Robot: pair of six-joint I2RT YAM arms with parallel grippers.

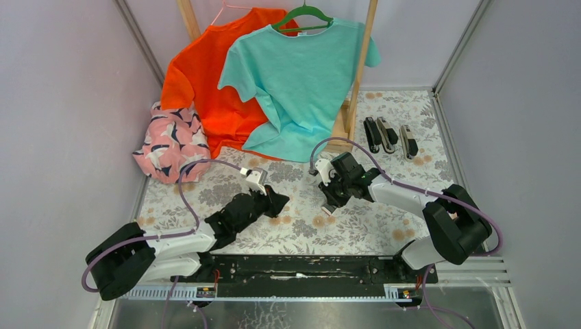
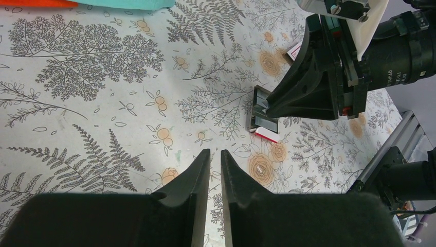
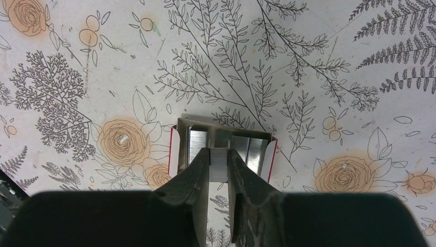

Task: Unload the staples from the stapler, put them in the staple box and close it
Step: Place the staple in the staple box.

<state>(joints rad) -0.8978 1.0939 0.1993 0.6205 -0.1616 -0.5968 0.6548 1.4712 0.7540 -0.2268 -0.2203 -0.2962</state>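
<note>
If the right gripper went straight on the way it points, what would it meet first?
Probably the small open red-edged cardboard box of staple strips, directly ahead of the right gripper and the silvery staple strip it pinches; depth is unclear.

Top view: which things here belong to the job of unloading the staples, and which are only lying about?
Job: staplers; staple strip held in the right gripper; open staple box; left gripper, slightly open and empty.
Lying about: orange shirt; teal shirt; pink patterned bag.
</note>
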